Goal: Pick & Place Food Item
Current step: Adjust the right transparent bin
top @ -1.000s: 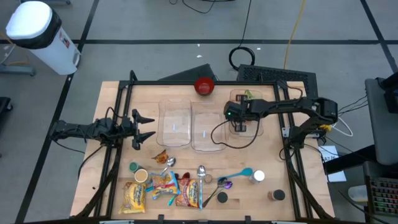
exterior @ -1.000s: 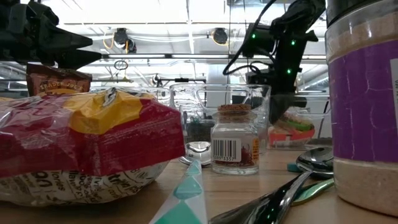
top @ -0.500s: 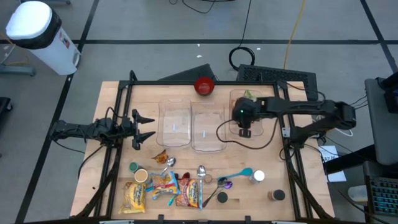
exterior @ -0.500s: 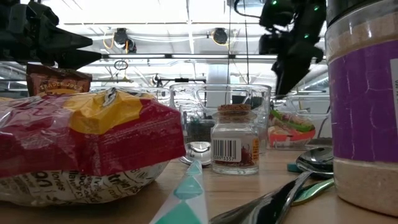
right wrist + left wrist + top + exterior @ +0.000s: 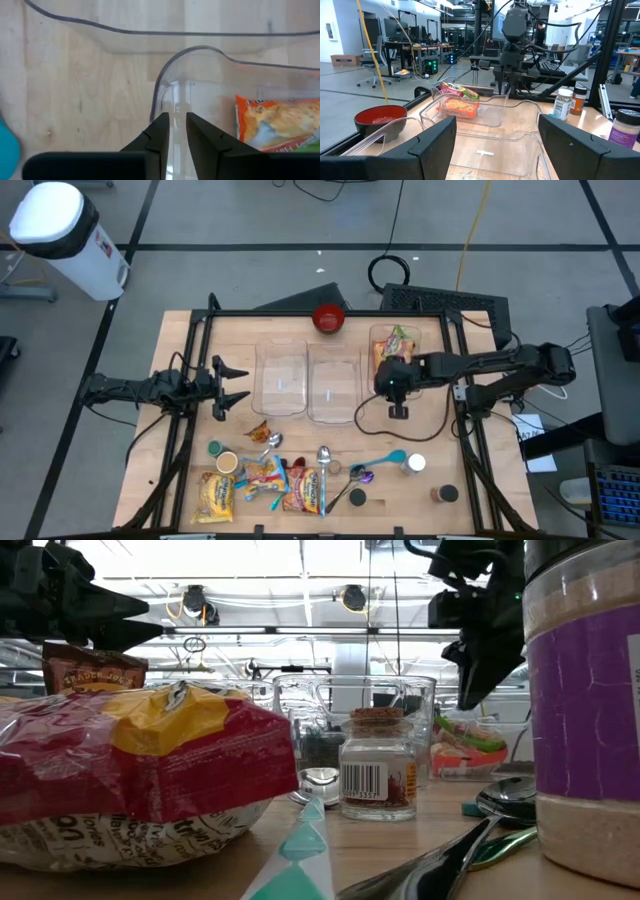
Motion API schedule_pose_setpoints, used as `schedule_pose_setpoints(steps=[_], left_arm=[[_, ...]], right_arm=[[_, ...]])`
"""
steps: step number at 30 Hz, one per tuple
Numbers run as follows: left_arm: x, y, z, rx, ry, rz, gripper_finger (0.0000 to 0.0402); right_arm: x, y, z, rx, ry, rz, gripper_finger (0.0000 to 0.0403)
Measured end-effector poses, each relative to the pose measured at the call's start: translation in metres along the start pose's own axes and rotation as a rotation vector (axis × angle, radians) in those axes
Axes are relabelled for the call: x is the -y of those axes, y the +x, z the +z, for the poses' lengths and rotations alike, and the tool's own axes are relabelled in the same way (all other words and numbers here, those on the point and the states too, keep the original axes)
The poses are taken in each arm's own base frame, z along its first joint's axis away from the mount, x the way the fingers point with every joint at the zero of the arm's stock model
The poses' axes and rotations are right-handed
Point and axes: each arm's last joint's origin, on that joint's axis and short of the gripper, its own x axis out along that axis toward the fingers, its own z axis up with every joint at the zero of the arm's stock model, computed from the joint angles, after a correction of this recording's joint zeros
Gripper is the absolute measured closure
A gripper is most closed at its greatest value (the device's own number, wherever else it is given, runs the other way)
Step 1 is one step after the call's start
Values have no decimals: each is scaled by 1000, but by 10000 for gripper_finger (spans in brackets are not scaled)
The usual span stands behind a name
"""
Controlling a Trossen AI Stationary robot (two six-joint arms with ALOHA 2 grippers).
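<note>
Food packet [image 5: 394, 343], orange and green, lies in the far-right clear container [image 5: 417, 340]; its lettering is probably too small to read; right gripper [image 5: 174, 131], fingers nearly together and empty, hangs over that container's near corner; only the low view shows a barcoded spice jar [image 5: 377, 766]; left gripper [image 5: 228, 385] waits spread wide at the table's [image 5: 180, 340] left side.

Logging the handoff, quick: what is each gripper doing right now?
Left gripper: open, empty, beside the clear plastic bins.
Right gripper: nearly shut, holding nothing, above the rim of the clear container with the orange snack packet.

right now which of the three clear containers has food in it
The right-hand clear container, beside the right gripper: it holds an orange and green food packet. The other two containers look empty.
</note>
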Motion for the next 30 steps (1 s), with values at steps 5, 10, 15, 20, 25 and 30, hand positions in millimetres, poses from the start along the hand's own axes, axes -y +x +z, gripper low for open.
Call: schedule_pose_setpoints(steps=[5, 10, 15, 20, 25, 30], left_arm=[[0, 0, 0, 0, 0, 0, 117], [0, 0, 0, 0, 0, 0, 117], [0, 0, 0, 0, 0, 0, 117], [0, 0, 0, 0, 0, 0, 117], [0, 0, 0, 0, 0, 0, 117], [0, 0, 0, 0, 0, 0, 117]], right_arm=[[-12, -1, 3, 24, -1, 25, 357], [-25, -2, 3, 31, -34, 99, 365], [-37, -3, 2, 30, -27, 120, 371], [-45, -4, 3, 39, -32, 138, 376], [-53, -5, 4, 59, -34, 153, 376], [-55, -5, 4, 62, -42, 157, 380]])
